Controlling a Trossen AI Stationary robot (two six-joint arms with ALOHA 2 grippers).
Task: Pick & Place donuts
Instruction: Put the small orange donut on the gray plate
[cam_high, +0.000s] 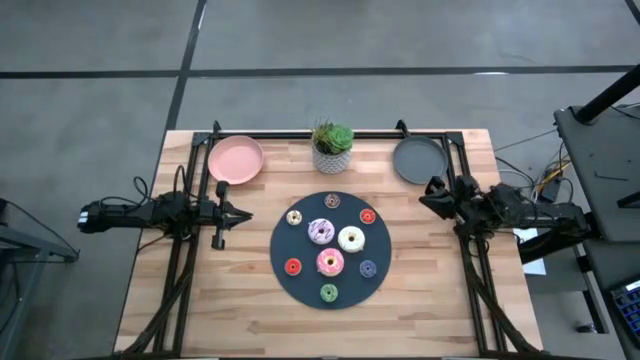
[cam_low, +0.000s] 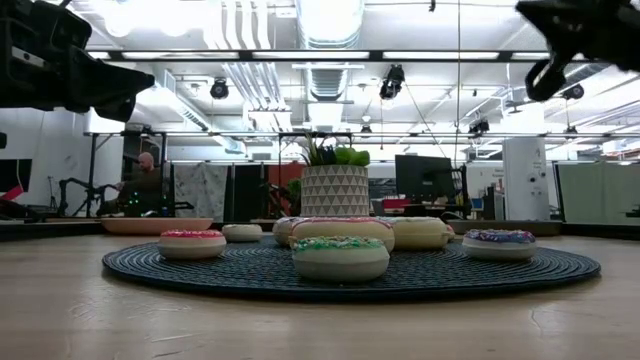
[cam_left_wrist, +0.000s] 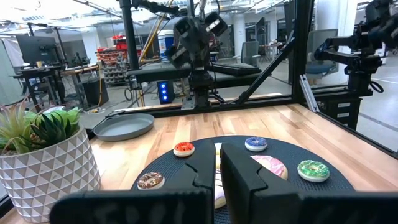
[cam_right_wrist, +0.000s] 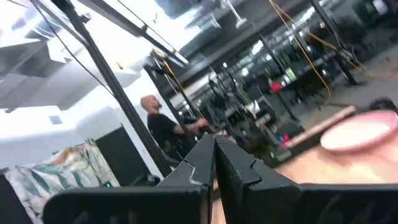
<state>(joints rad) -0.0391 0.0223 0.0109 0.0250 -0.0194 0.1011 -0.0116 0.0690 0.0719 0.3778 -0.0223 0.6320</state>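
Showing the start state: all nine donuts (cam_high: 330, 247) sit on the dark round mat (cam_high: 285, 245) at tabletop centre, none moved yet. Three larger frosted ones cluster mid-mat: purple-white (cam_high: 321, 232), white (cam_high: 351, 239), pink (cam_high: 330, 262); six tinier ones ring them near the mat edge. Pink plate (cam_high: 236, 160) and grey plate (cam_high: 417, 160) at the far side, either side of the potted plant (cam_high: 332, 148), both carry nothing. Left tool (cam_high: 243, 214) hovers beside the mat's left edge, fingers pressed together, holding nothing; right tool (cam_high: 428, 199) moves off the mat's upper right, near the grey plate, fingers likewise pressed together, no load. Judged progress: nil; every pick & place remains.
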